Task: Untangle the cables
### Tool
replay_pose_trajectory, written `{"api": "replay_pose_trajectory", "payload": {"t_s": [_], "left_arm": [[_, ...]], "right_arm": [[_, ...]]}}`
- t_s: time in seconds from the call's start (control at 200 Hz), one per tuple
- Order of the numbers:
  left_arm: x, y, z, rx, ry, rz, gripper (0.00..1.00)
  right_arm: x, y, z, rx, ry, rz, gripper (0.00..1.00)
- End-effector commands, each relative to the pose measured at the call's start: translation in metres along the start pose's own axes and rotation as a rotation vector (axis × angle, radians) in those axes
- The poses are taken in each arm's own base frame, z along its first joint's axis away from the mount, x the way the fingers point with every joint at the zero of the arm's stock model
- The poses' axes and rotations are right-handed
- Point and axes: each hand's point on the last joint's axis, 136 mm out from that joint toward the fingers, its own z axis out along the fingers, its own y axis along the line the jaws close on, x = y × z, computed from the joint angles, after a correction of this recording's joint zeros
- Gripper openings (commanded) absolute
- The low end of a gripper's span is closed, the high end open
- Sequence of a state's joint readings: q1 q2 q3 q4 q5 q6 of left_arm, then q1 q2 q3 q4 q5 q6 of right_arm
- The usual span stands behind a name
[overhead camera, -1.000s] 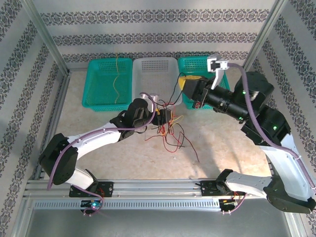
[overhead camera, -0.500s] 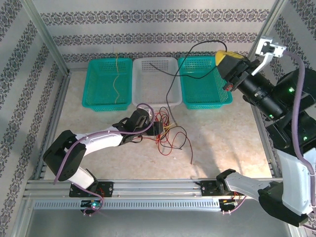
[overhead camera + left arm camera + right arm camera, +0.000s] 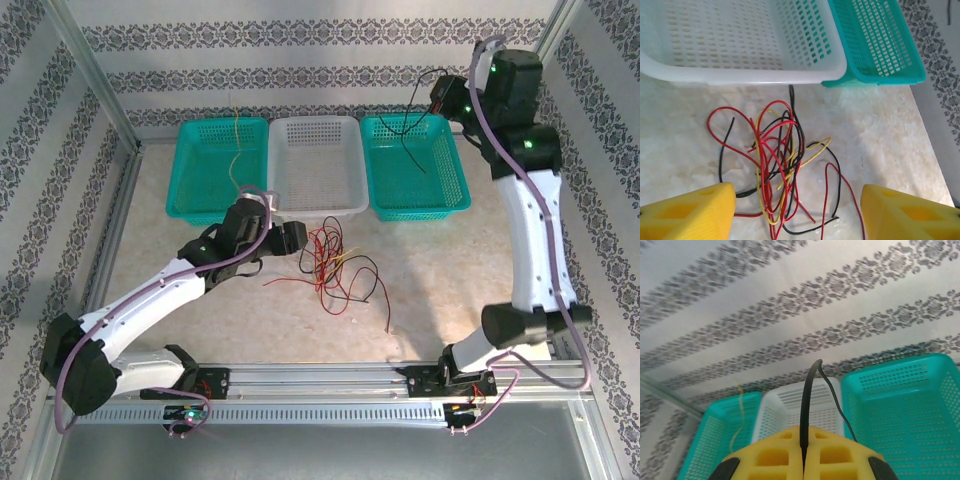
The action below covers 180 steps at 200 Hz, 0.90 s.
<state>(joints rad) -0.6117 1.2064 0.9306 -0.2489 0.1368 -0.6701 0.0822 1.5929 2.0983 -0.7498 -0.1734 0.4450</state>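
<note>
Right hand held high, pinching black cable

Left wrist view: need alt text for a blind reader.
A tangle of red, yellow and black cables lies on the pale table, framed by the yellow fingers of the open left end effector. Behind it stand a white basket and, to its right, a teal basket.

Bright, even light throughout, soft shadows; right wrist view slightly blurred.
</note>
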Motion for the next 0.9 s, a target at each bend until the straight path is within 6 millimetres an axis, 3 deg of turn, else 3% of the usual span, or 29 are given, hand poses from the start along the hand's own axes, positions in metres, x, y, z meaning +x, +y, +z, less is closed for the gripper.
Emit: {"api": "replay_pose_trajectory", "payload": {"t_s": [0.0,0.315,0.495,0.585,0.69,0.779,0.894], "left_arm": [[0.005,0.006,-0.008,-0.018,0.054,-0.011,0.63],[0.004,0.001,-0.001,0.035,0.075,-0.04,0.55],[0.006,-0.003,0.011,0.055,0.1,-0.044,0.52],[0.005,-0.005,0.018,0.065,0.107,-0.047,0.5],[0.008,-0.008,0.032,0.08,0.134,-0.061,0.48],[0.01,-0.01,0.044,0.088,0.166,-0.071,0.47],[0.011,-0.01,0.058,0.087,0.185,-0.072,0.46]], "right_arm": [[-0.01,-0.018,0.015,0.047,0.008,-0.009,0.0],[0.01,-0.081,0.088,0.18,0.109,0.037,0.05],[0.038,-0.107,0.115,0.243,0.204,0.057,0.32],[0.051,-0.111,0.116,0.263,0.242,0.062,0.35],[0.062,-0.103,0.106,0.253,0.259,0.046,0.37],[0.072,-0.087,0.087,0.232,0.258,0.016,0.37],[0.104,-0.069,0.059,0.193,0.269,0.012,0.38]]}}
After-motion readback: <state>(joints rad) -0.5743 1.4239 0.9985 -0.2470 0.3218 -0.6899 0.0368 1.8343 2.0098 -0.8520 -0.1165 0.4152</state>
